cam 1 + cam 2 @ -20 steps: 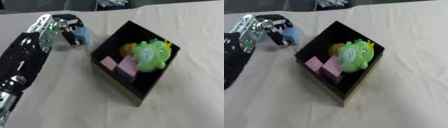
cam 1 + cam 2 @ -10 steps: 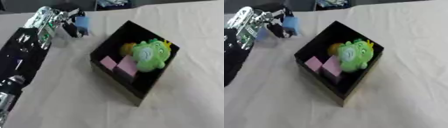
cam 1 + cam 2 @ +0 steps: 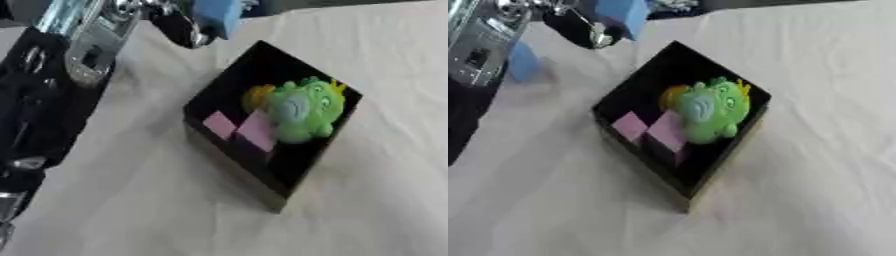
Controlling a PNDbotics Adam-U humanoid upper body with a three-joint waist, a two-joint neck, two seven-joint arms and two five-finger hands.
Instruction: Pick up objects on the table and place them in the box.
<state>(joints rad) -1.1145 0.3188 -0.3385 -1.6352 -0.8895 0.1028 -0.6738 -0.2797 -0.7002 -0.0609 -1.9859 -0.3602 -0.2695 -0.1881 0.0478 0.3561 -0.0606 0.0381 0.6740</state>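
- Left hand (image 3: 175, 22): at the upper left of the left eye view, raised above the desk, its dark fingers curled round a blue block (image 3: 217, 15); the silver and black forearm runs down the left edge.
- Blue block: held off the desk surface, beyond the far left corner of the box, not over its opening.
- Box (image 3: 282, 186): black, open-topped, set askew on the desk with one corner pointing toward the viewer.
- Contents of the box: a green plush toy (image 3: 304, 111) at the far side, with a yellow-orange item (image 3: 255, 96) touching its left side, and two pink blocks (image 3: 241, 130) just beside it toward the near left wall.
- Desk (image 3: 131, 210): covered with a pale cloth.
- Right hand: appears in neither view.
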